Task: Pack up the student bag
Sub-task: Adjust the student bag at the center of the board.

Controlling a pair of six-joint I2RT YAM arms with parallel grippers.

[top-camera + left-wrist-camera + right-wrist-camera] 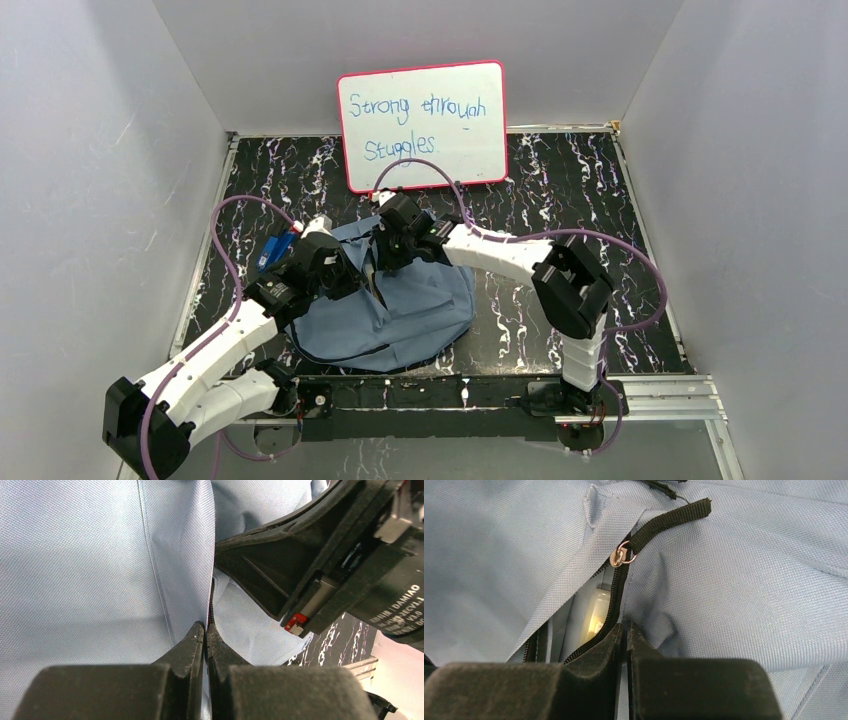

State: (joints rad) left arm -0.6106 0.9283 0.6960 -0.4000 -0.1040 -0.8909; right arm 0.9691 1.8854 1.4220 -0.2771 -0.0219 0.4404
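The student bag, grey-blue fabric, lies flat on the dark marbled table in front of both arms. My left gripper is shut on the bag's fabric at the zipper edge; in the left wrist view its tips pinch the cloth. My right gripper is shut on the fabric just beside the black zipper; in the right wrist view its tips sit below the metal zipper ring. The zipper is partly open, and a pale object shows inside the bag.
A pink-framed whiteboard with handwriting leans against the back wall. A small blue item lies at the bag's left edge, partly behind my left arm. The right gripper's body is close beside the left gripper. Grey walls enclose the table.
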